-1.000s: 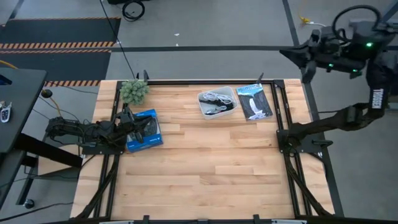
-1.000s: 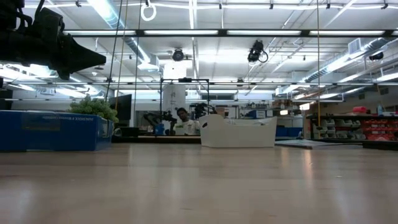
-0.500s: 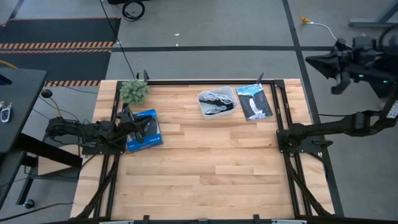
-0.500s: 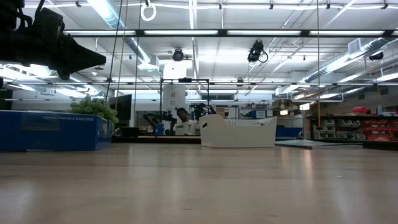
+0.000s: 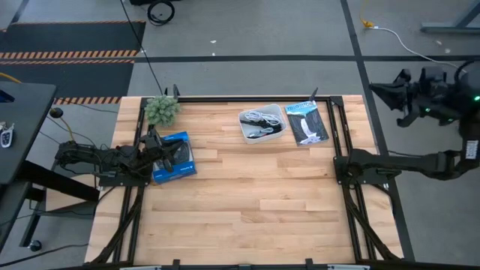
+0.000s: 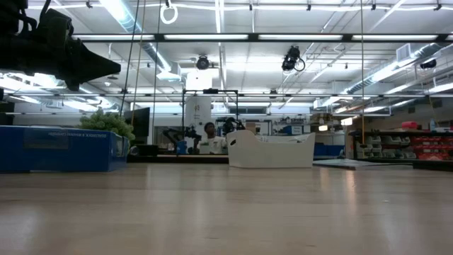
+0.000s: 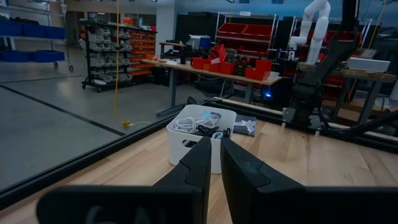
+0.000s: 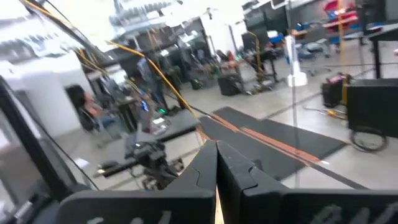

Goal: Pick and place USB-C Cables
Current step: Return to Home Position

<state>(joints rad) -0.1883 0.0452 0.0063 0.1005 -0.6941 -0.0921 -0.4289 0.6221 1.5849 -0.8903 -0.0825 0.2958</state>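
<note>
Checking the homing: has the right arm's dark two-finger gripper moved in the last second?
Yes. In the high view the dark right gripper has swung farther right and down the picture.

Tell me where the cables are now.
In the high view, the cables lie inside the white bin near the table's top edge, right of centre, beside the black-and-blue packet on its right.

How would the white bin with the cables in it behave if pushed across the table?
The white bin looks thin-walled and holds only cables, so it is probably light and would slide on the smooth wooden table. It sits wider than tall, so tipping seems unlikely. The loose cables may shift inside.
</note>
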